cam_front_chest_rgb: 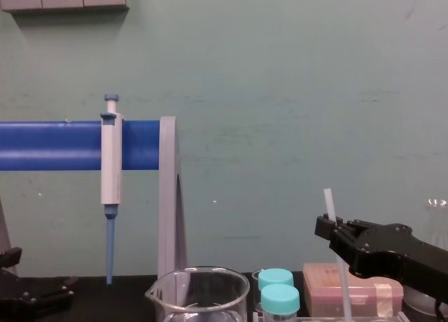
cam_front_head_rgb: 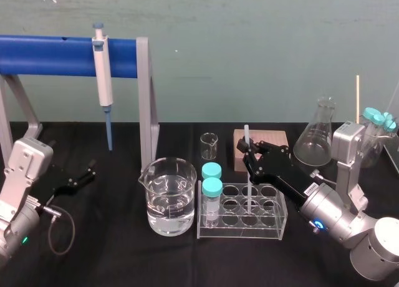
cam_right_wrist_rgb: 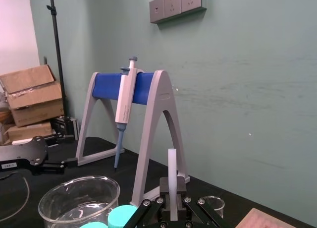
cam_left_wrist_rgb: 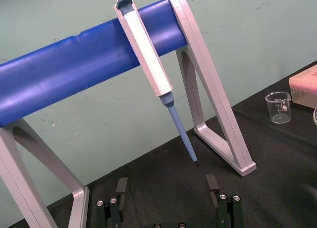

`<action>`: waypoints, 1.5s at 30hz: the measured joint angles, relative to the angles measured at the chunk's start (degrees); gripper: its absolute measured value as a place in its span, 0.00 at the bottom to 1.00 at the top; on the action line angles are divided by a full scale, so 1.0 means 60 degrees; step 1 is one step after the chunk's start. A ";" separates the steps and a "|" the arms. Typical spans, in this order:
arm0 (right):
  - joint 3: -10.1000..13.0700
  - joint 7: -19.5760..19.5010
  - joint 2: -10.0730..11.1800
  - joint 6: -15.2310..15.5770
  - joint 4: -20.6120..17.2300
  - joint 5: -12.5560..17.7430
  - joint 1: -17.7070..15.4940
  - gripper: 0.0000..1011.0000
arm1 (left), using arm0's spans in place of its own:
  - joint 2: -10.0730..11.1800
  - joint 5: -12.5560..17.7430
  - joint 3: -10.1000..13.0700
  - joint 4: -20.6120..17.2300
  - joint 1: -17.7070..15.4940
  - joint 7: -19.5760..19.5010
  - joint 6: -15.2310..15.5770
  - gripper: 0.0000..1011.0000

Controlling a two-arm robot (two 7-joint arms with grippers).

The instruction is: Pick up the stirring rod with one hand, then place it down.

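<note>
Even, diffuse room light from above, moderately bright; green wall (cam_front_chest_rgb: 280,91) lit flat, no hot spots; black bench (cam_front_head_rgb: 112,243) swallows light, cast shadows barely traceable on it; small glints on beaker (cam_front_head_rgb: 167,196) rim and flask (cam_front_head_rgb: 317,140); soft sheen along blue bar (cam_left_wrist_rgb: 84,64); pale wall (cam_right_wrist_rgb: 17,25) above cardboard boxes (cam_right_wrist_rgb: 32,96) brightest patch; stirring rod (cam_right_wrist_rgb: 172,168) close to lens, slightly soft.

No lettering I can read from my station.
I see a white sticker (cam_front_head_rgb: 310,189) on the right arm (cam_front_head_rgb: 330,215) and printed marks on the small beaker (cam_left_wrist_rgb: 280,108), both too small to make out.
</note>
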 joint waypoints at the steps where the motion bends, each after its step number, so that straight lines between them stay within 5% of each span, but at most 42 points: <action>1: 0.0016 -0.0037 -0.0006 0.0009 -0.0008 -0.0018 -0.0015 0.07 | 0.0000 0.0000 0.0000 0.0000 0.0000 0.0000 0.0000 0.99; 23: 0.0089 -0.0182 -0.0017 0.0119 -0.0085 -0.0092 -0.0074 0.07 | 0.0000 0.0000 0.0000 0.0000 0.0000 0.0000 0.0000 0.99; 45: 0.0080 -0.0162 -0.0017 0.0110 -0.0085 -0.0077 -0.0063 0.70 | 0.0000 0.0000 0.0000 0.0000 0.0000 0.0000 0.0000 0.99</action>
